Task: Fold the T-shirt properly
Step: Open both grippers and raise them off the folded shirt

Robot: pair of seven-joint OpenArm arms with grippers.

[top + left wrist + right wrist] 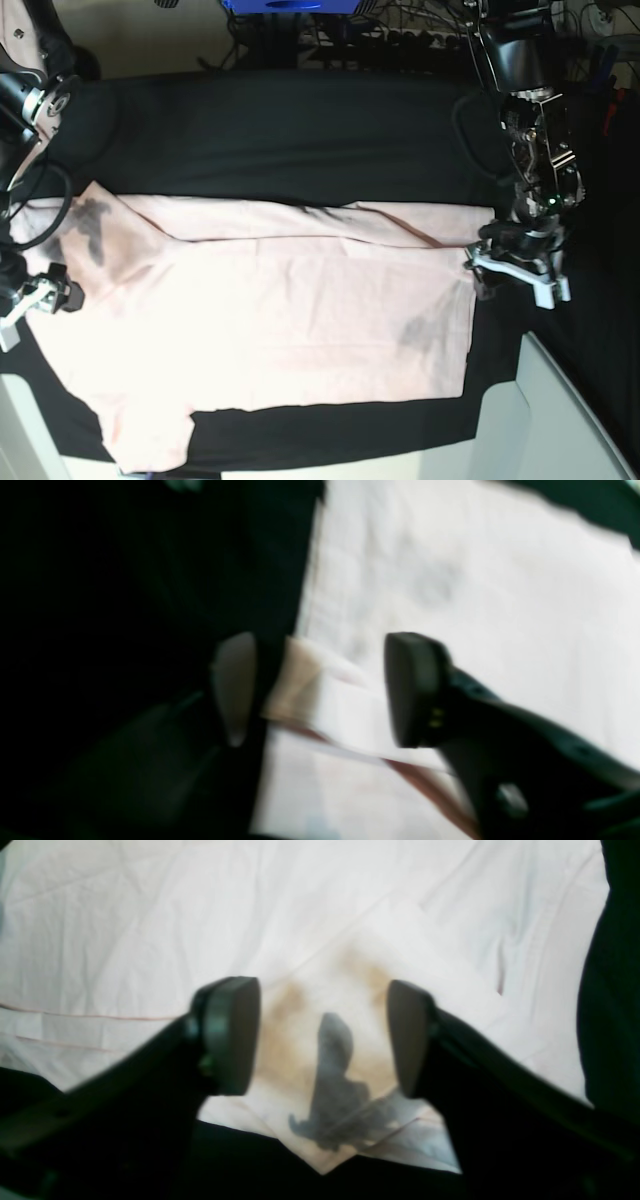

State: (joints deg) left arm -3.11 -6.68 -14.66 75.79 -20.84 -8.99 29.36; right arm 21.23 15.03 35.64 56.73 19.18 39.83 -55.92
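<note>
The T-shirt lies spread across the bench between my two sets of fingers, its top strip turned down in one long fold; I judge the sleeves and the crosswise folds are still to do. My left fingers stand spread at the shirt's edge, a folded corner lying loose between them, nothing pinched. My right fingers are spread too, over a corner with my arm's dark shadow on it, clear of the cloth
</note>
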